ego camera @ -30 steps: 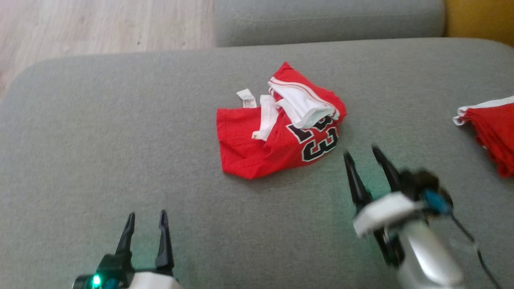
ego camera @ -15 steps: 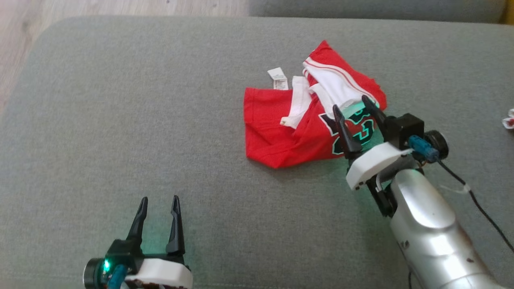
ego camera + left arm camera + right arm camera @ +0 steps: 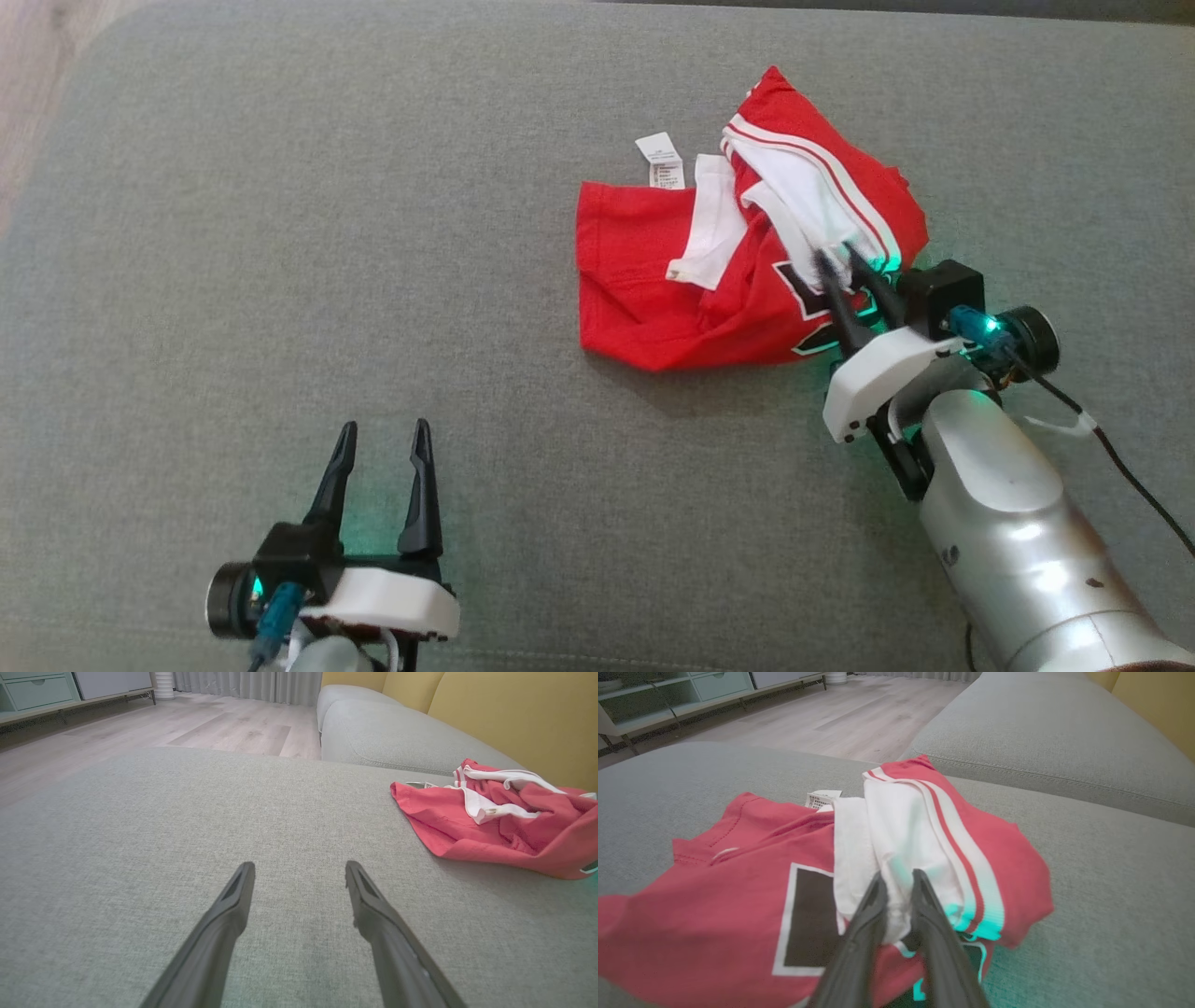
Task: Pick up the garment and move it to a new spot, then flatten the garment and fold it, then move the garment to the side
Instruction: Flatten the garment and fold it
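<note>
A crumpled red garment (image 3: 653, 280) with white trim and a black number lies on the grey sofa seat (image 3: 280, 233), right of centre in the head view. My right gripper (image 3: 836, 254) reaches into its right side, and its two fingers pinch a fold of the white trim. The right wrist view shows that white fold squeezed between the fingertips of the right gripper (image 3: 899, 876), with the garment (image 3: 738, 858) spread beneath. My left gripper (image 3: 385, 427) stands open over bare cushion at the lower left, well away from the cloth. In the left wrist view the garment (image 3: 490, 826) lies to the right of the open left gripper (image 3: 300, 865).
A white care label (image 3: 660, 161) sticks out at the garment's far edge. Wooden floor (image 3: 37, 56) borders the seat at the upper left. A second grey cushion (image 3: 373, 732) and a yellow backrest (image 3: 514, 714) lie beyond the garment.
My right gripper has moved forward onto the garment and its fingers have closed on the white trim. The head camera has shifted, so the scene sits differently in frame. The left gripper stays open.
</note>
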Controlling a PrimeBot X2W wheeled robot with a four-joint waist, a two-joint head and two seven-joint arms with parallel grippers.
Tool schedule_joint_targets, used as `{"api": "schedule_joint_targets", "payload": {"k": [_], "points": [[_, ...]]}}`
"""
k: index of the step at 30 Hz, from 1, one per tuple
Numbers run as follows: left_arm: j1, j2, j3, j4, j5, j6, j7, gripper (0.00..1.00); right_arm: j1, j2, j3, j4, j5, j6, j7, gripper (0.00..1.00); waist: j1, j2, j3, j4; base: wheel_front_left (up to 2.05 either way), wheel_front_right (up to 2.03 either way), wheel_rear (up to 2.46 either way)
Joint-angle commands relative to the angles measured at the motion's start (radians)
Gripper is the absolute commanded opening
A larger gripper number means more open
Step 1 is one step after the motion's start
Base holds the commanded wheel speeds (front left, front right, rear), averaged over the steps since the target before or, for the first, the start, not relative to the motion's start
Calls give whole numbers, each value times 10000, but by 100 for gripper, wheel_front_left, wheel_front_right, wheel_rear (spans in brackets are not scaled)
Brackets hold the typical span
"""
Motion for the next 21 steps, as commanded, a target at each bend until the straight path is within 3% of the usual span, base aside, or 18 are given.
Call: {"api": "schedule_joint_targets", "payload": {"k": [1, 12, 16, 21], "points": [[-294, 15, 250, -270, -94, 16, -95, 100, -413, 86, 164, -150, 112, 23, -63, 0, -1, 0, 6, -31, 0, 0, 0], [-166, 15, 292, -302, -154, -43, -95, 100, -793, 86, 80, -2360, 834, 23, -63, 0, -1, 0, -311, -103, 0, 0, 0], [-128, 15, 144, -245, -207, -88, -95, 100, -1193, 86, 570, -3245, 1651, 23, -63, 0, -1, 0, -552, 58, 0, 0, 0], [46, 14, -86, -142, -301, -190, -95, 100, -1943, 86, 1941, -3892, 3090, 23, -63, 0, -1, 0, -829, 459, 0, 0, 0]]}}
